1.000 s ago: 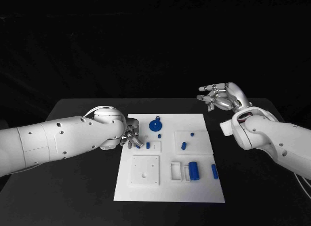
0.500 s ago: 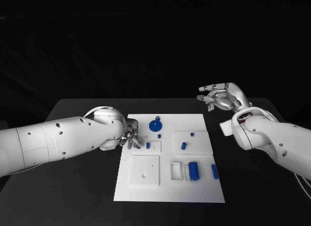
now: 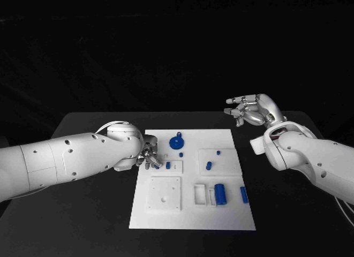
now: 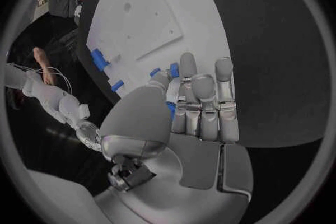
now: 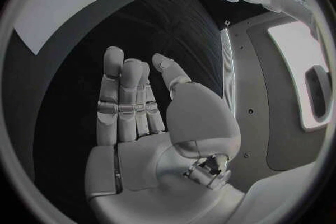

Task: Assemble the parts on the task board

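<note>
Black cloth hangs behind a black table [image 3: 92, 214] on which the white task board [image 3: 194, 214] lies at centre. At the board's nine o'clock edge the left hand [image 3: 148, 152] is bent down, its fingertips [image 4: 187, 61] against a small blue peg [image 3: 168, 165] beside a raised white block; from the wrist camera the thumb and one finger seem to pinch it, though the part is mostly hidden, so the grip is a guess. Outward from there, a round blue disc [image 3: 178, 142] sits toward twelve o'clock, a short blue piece [image 3: 209, 165] lies on a raised white plate right of centre, and two blue cylinders [image 3: 220, 193] rest near four o'clock beside an empty white slot. The right hand [image 3: 253, 110] hovers off the board at about two o'clock, fingers bent and close together, holding nothing. By the look of it, the step is seating that small peg. The next move is to open the fingers and let go of the peg without nudging the neighbouring parts.
</note>
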